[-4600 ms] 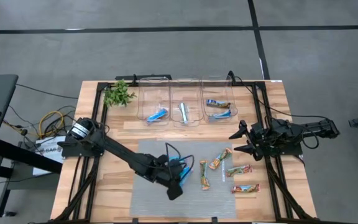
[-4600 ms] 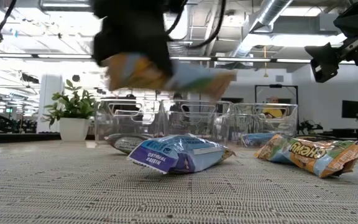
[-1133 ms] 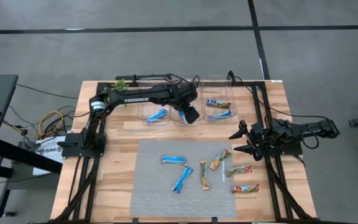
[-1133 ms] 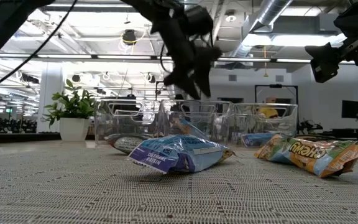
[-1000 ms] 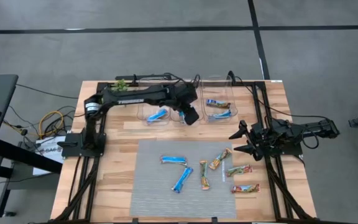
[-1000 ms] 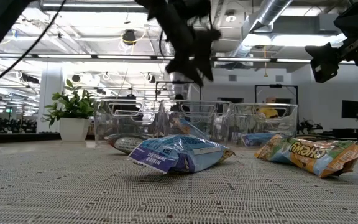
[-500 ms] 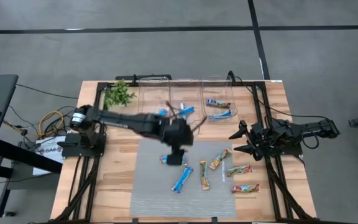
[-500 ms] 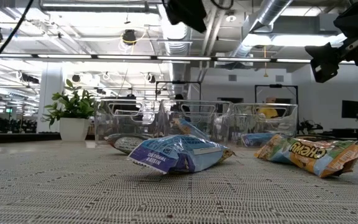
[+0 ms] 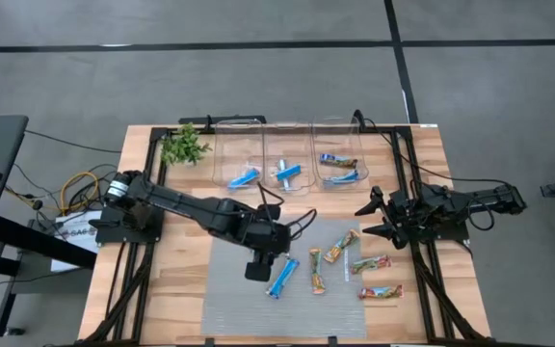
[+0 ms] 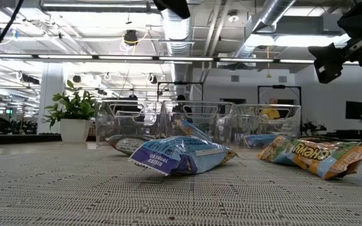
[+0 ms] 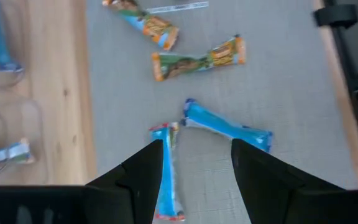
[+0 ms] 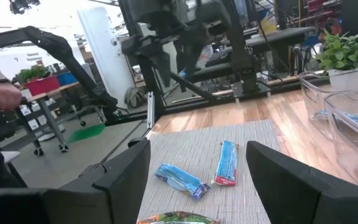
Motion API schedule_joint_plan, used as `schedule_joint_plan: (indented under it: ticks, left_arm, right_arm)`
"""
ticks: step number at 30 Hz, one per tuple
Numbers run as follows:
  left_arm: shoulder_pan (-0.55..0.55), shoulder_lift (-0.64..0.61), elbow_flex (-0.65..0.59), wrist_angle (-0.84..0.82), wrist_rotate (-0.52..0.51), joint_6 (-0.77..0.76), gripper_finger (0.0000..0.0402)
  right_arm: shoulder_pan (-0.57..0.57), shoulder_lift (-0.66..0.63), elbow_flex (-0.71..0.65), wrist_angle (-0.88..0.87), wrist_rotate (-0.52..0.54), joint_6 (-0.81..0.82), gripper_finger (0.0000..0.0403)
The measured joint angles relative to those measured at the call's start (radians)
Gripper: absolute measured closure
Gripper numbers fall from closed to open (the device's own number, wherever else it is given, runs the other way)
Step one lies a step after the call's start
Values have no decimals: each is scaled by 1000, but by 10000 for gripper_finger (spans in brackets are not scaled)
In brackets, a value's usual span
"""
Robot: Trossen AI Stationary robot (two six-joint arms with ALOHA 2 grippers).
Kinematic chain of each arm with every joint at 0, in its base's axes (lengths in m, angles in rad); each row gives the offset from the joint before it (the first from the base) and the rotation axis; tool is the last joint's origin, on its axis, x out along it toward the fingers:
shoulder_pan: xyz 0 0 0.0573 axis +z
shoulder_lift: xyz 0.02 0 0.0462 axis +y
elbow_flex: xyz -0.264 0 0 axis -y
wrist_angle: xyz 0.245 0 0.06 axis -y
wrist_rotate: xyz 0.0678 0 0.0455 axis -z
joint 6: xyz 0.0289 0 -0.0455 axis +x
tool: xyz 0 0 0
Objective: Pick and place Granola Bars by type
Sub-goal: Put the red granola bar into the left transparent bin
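- Two arms in play: the left gripper hangs spread and empty above the grey mat near its middle; the right gripper waits wide and empty by the table's right edge.
- Three clear bins along the far edge.
- Target, I'd say: blue bars below, so straddle one bar only, square across it.
- Tan bars wait mid-mat towards the right.

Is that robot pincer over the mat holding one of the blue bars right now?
No: the left pincer hangs open and empty above the grey mat, with two blue granola bars lying below it.
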Motion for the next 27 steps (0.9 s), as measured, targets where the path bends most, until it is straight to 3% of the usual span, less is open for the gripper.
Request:
schedule_joint_plan:
  ticks: [5, 8, 18, 27]
  left_arm:
    - [23, 2, -12, -68, -37, -1, 217]
    - [38, 2, -93, -34, -38, -1, 217]
    - [42, 4, -428, 268, -32, -8, 217]
    - [54, 24, -552, 416, -33, 3, 217]
  right_arm:
    - [0, 0, 0, 0, 0, 0, 143]
    - [0, 0, 0, 0, 0, 0, 143]
    - [0, 0, 0, 0, 0, 0, 143]
    - [0, 0, 0, 0, 0, 0, 143]
